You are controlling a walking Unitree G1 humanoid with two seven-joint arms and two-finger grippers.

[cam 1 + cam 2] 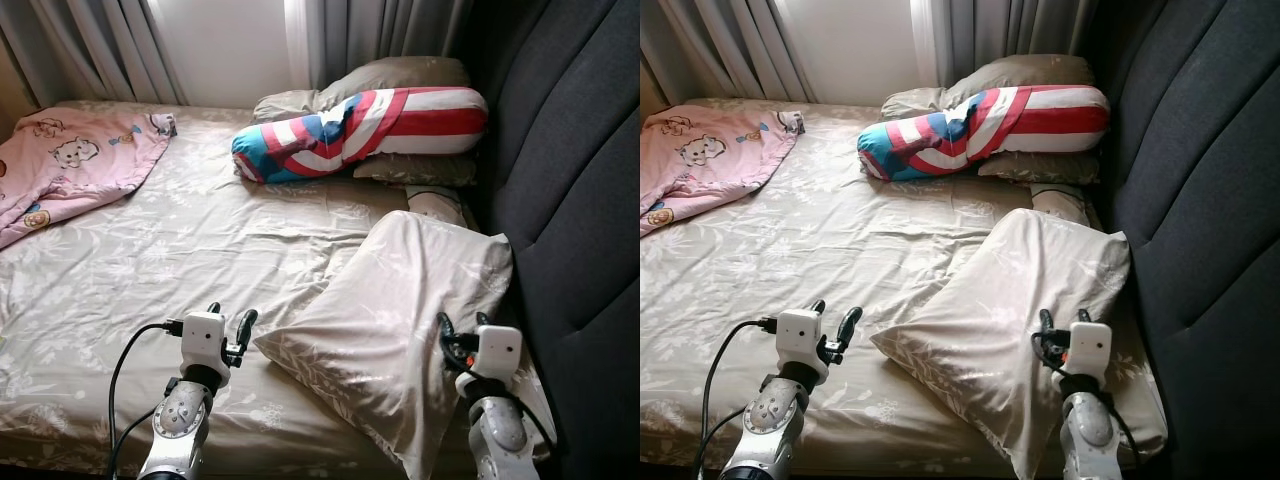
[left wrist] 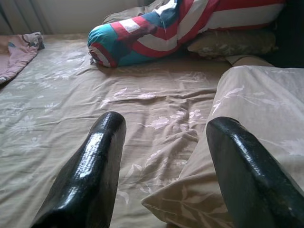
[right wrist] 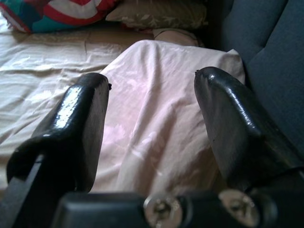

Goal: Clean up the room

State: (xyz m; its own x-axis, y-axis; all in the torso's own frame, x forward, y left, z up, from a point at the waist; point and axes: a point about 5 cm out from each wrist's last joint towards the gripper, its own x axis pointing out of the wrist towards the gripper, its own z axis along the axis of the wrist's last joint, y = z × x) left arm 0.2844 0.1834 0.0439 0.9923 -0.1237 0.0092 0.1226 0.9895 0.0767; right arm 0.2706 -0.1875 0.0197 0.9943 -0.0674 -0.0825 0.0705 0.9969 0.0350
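Note:
A beige floral pillow [image 1: 400,310] lies askew on the bed's near right side, one corner leaning toward the dark headboard. My left gripper [image 1: 230,313] hovers open just left of the pillow's near corner, above the beige floral sheet [image 1: 180,250]. In the left wrist view the pillow [image 2: 256,109] lies beside one finger [image 2: 95,161]. My right gripper [image 1: 462,322] stands open over the pillow's near right edge, and the pillow [image 3: 156,109] shows between its fingers [image 3: 80,114]. Neither gripper holds anything.
A red, white and blue bolster [image 1: 370,125] rests across two beige pillows [image 1: 415,170] at the far end. A pink cartoon blanket [image 1: 70,160] is crumpled at the far left. The padded dark grey headboard [image 1: 580,200] walls the right side; curtains [image 1: 100,50] hang behind.

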